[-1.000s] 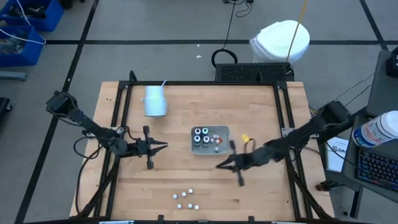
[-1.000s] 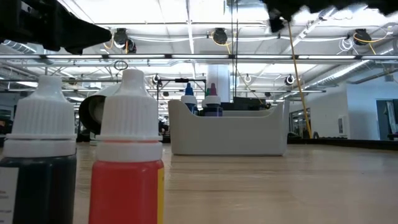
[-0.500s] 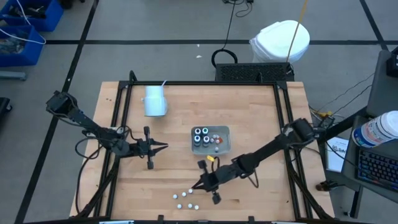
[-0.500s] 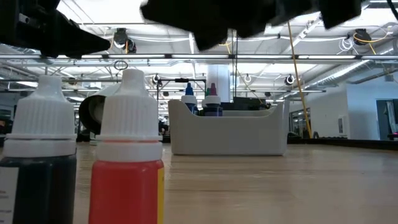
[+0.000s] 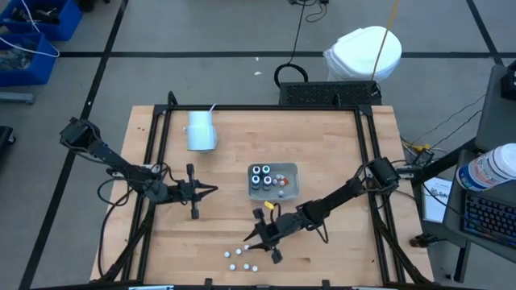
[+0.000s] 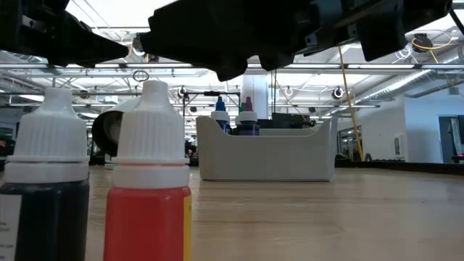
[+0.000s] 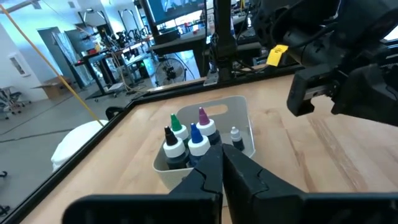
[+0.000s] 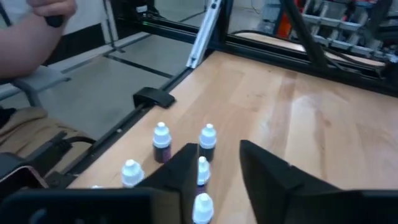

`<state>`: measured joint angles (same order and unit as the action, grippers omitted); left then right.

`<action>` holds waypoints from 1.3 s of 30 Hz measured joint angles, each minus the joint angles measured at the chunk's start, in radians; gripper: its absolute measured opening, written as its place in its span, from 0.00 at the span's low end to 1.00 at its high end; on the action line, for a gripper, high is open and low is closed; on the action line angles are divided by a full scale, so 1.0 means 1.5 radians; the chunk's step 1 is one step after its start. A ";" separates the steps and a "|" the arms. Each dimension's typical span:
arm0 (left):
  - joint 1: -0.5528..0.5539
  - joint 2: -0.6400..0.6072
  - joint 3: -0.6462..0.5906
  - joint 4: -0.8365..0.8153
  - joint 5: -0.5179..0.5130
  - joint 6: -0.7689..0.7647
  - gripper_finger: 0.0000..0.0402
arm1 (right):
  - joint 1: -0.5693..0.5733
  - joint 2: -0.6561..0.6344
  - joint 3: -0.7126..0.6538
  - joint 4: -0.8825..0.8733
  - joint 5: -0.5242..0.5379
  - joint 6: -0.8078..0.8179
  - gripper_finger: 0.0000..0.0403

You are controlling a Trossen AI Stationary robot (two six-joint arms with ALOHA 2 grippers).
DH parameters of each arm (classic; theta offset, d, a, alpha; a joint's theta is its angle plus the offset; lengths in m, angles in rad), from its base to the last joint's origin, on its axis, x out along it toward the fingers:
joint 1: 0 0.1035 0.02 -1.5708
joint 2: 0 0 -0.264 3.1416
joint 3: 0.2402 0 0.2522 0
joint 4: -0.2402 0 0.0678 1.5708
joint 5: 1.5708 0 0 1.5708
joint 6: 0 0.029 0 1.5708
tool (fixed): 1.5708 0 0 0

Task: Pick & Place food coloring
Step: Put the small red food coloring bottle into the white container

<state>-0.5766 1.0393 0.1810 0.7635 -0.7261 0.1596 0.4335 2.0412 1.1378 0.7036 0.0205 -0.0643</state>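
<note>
The right tool, fingers parted and empty, hangs over loose food coloring bottles clustered near the counter's front edge; one bottle sits between its fingers. Even with gaps between them, neighbours could topple as it descends. More bottles stand in the grey tray mid-counter. The left tool, pinched closed and empty, waits beside the tray

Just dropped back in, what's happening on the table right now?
The right tool hangs open over the loose food coloring bottles near the table's front edge, holding nothing yet. Several more bottles stand in the grey tray at the table's middle. The left tool waits shut, left of the tray. A white cup sits at the back.
</note>
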 joint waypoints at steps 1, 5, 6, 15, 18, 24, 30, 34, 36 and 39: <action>0.000 0.000 0.000 0.000 0.000 0.000 0.02 | 0.002 0.000 0.000 0.002 -0.001 0.001 0.32; 0.000 0.000 0.000 0.000 0.000 0.002 0.01 | 0.004 0.006 0.000 0.010 0.000 0.007 0.41; 0.000 0.000 0.000 0.000 0.000 0.005 0.02 | 0.005 0.013 0.000 0.019 0.000 0.014 0.42; 0.000 0.000 0.000 0.005 -0.004 0.057 0.11 | -0.010 0.093 0.049 0.017 0.000 0.035 0.44; 0.000 0.000 0.000 0.005 -0.004 0.063 0.12 | -0.011 0.105 0.062 -0.001 -0.001 0.038 0.44; 0.000 0.000 0.000 0.004 -0.004 0.059 0.10 | -0.012 0.104 0.062 -0.010 -0.019 0.037 0.44; 0.000 0.000 0.000 0.002 0.002 0.017 0.08 | -0.007 0.104 0.062 -0.043 -0.019 0.040 0.44; 0.000 0.000 0.000 0.002 0.010 -0.011 0.08 | -0.002 0.104 0.062 -0.044 -0.017 0.040 0.44; 0.000 0.000 0.000 0.002 0.010 -0.023 0.09 | 0.000 0.104 0.062 -0.046 -0.017 0.040 0.43; 0.000 0.000 0.000 0.002 0.010 -0.037 0.09 | 0.001 0.104 0.062 -0.046 -0.018 0.040 0.42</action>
<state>-0.5766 1.0396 0.1806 0.7666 -0.7113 0.1037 0.4351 2.1967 1.2312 0.6347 -0.0059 -0.0037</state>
